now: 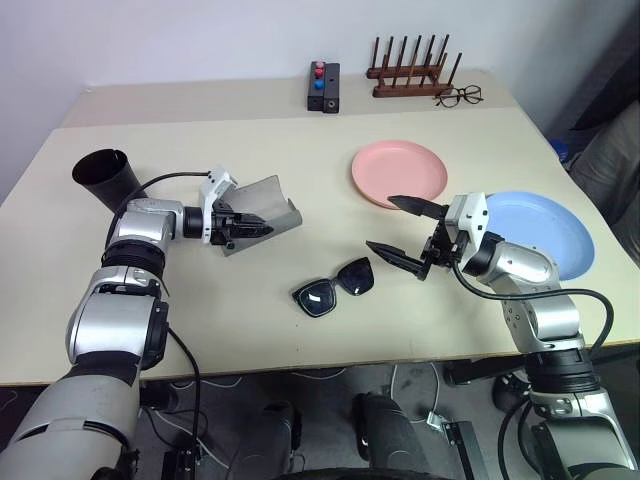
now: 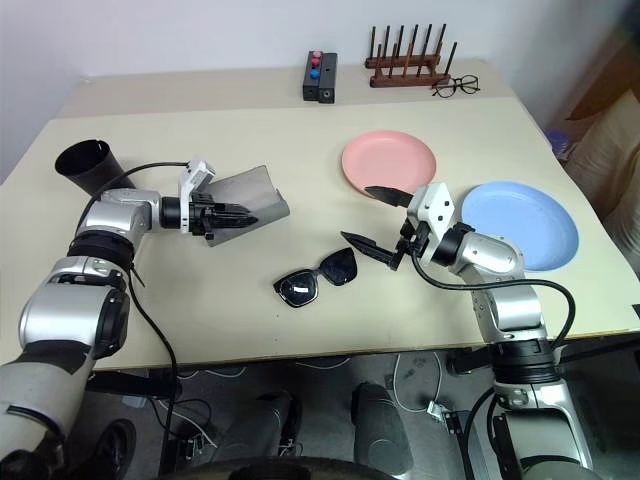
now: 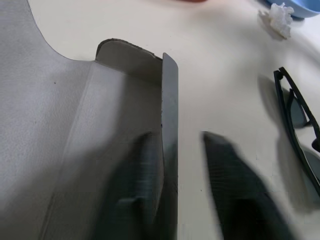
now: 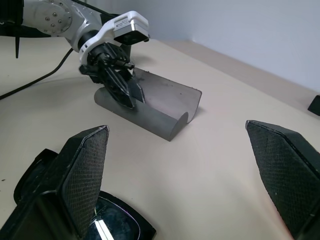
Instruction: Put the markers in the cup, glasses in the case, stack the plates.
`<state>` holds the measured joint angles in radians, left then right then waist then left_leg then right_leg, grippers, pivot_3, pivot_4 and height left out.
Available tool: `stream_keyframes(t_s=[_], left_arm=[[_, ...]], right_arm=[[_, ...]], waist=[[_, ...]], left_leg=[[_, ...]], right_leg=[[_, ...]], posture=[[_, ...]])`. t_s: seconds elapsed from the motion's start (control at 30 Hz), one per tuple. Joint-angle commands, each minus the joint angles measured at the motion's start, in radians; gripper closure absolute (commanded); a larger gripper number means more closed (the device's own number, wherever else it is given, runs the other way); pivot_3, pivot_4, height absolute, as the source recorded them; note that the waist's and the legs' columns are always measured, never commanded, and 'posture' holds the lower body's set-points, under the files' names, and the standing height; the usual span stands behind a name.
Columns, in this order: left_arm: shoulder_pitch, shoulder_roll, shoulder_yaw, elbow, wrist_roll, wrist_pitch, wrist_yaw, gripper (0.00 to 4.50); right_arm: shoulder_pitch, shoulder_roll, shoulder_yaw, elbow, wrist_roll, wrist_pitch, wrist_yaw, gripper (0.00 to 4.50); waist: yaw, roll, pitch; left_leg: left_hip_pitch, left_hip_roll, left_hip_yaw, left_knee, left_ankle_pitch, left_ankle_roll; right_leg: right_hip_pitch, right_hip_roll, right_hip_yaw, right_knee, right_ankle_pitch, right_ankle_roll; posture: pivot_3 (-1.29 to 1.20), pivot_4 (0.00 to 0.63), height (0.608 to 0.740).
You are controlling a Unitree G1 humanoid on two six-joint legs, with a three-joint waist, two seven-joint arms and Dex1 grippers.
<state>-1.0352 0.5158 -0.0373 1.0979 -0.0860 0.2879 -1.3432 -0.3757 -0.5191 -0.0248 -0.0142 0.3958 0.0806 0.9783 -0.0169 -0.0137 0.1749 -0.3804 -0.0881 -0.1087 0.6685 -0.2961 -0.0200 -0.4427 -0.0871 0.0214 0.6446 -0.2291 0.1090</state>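
Pale and mostly bare, the counter (image 1: 200, 330) carries the open grey case (image 1: 262, 212) left of middle, where the left gripper (image 1: 252, 227) has its jaws closing on the case's near wall. Black glasses (image 1: 333, 286) lie folded near the front edge, just left of the right gripper (image 1: 402, 230), whose jaws gape wide and empty. Farther right sit the pink plate (image 1: 398, 173) and the blue plate (image 1: 540, 232), apart; the cup (image 1: 105, 176) stands upright at far left. Judging by this, the glasses step is in hand: next the right jaws must drop onto the frame and close.
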Motion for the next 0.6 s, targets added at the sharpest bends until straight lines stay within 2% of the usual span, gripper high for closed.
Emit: stream_keyframes(t_s=[0.03,0.2,0.43,0.5,0.6], left_arm=[[-0.004,0.014,0.005,-0.002,0.006,-0.013,-0.005,4.46],[-0.002,0.027,0.003,-0.003,0.013,-0.018,-0.026,4.46],[-0.030,0.063,-0.030,-0.033,0.002,0.017,-0.241,4.46],[-0.027,0.080,-0.068,-0.057,-0.039,0.011,-0.271,4.46],[0.003,0.125,-0.190,-0.110,-0.095,-0.051,-0.271,4.46]], right_arm=[[-0.013,0.000,-0.013,-0.031,0.002,-0.022,-0.005,0.00],[-0.022,0.003,-0.011,-0.022,-0.002,-0.027,-0.008,0.00],[-0.024,0.008,-0.006,-0.017,-0.004,-0.033,-0.009,0.00],[-0.026,0.009,-0.005,-0.015,-0.005,-0.034,-0.008,0.00],[-0.030,0.006,-0.006,-0.013,-0.003,-0.033,-0.006,0.00]], waist=[[0.000,0.000,0.000],[0.000,0.000,0.000],[-0.001,0.000,0.000],[-0.001,0.000,0.000],[-0.001,0.000,0.000]], left_leg=[[0.000,0.000,0.000,0.000,0.000,0.000],[0.000,0.000,0.000,0.000,0.000,0.000],[0.000,0.000,0.000,0.000,0.000,0.000],[0.000,0.000,0.000,0.000,0.000,0.000],[0.000,0.000,0.000,0.000,0.000,0.000]], right_leg=[[0.000,0.000,0.000,0.000,0.000,0.000],[0.000,0.000,0.000,0.000,0.000,0.000],[0.000,0.000,0.000,0.000,0.000,0.000],[0.000,0.000,0.000,0.000,0.000,0.000],[0.000,0.000,0.000,0.000,0.000,0.000]], posture=[[0.00,0.150,0.740],[0.00,0.150,0.740],[0.00,0.150,0.740],[0.00,0.150,0.740],[0.00,0.150,0.740]])
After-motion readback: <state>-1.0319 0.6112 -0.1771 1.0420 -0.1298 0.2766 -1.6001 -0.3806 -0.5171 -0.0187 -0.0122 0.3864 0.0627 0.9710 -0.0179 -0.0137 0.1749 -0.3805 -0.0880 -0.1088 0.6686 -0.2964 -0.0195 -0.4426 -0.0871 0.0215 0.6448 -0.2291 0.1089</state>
